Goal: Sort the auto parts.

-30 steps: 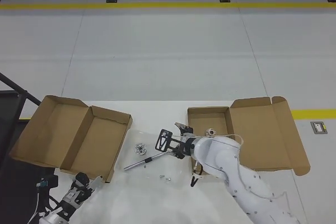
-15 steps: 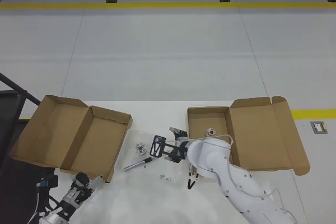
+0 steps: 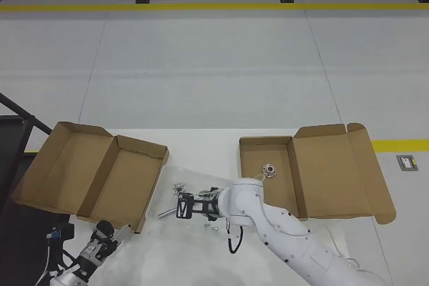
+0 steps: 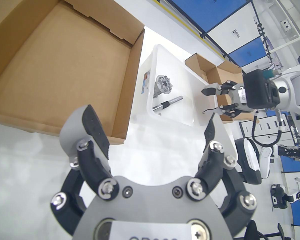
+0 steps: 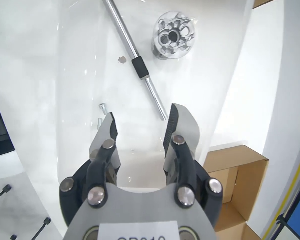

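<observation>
On a white tabletop (image 3: pixel 164 254), a translucent white plastic tray (image 5: pixel 242 51) sits between two open brown cardboard boxes. In the tray lie a long silver metal rod with a black band (image 5: pixel 126 38), a round grey cast-metal hub (image 5: pixel 173 37) just beside it, and two small silver screws (image 5: pixel 103 106). The right-side cardboard box (image 3: pixel 254 154) holds one small round metal part with a pinkish ring (image 3: pixel 269 169). The right hand (image 5: pixel 142 116), fingers spread, hovers over the tray at the rod's thin end. The left hand (image 4: pixel 150 121), also spread, is held up near the left-side cardboard box (image 4: pixel 52 63).
</observation>
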